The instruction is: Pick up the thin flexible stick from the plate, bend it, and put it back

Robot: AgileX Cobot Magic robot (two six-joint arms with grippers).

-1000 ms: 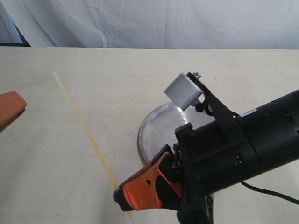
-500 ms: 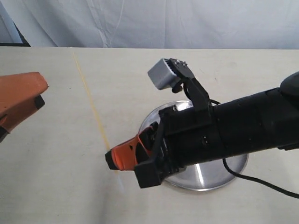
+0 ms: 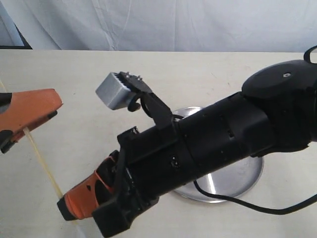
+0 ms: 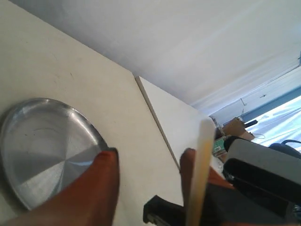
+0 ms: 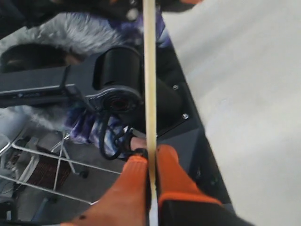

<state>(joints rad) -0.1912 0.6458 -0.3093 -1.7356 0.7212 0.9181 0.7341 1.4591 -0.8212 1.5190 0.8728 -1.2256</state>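
Note:
The thin flexible stick (image 3: 45,169) is held up off the table, running from the left edge down to my right gripper (image 3: 67,206). That gripper's orange fingers are shut on its lower end, and in the right wrist view the stick (image 5: 149,70) runs straight out from the pinched tips (image 5: 151,157). My left gripper (image 3: 30,115) stands open at the far left, and the stick passes right by its fingers. In the left wrist view the stick (image 4: 200,174) lies blurred against one finger (image 4: 188,172). The shiny silver plate (image 3: 245,174) is partly hidden behind the right arm and shows no stick on it (image 4: 42,150).
The bulky black right arm (image 3: 218,139) with its grey camera block (image 3: 113,90) reaches across the middle of the table. A black cable (image 3: 257,208) trails near the plate. A white cloth hangs behind the table's far edge.
My right arm has swung left and toward the near edge, carrying the stick with it. The left gripper has come further in from the left, and the stick now reaches it.

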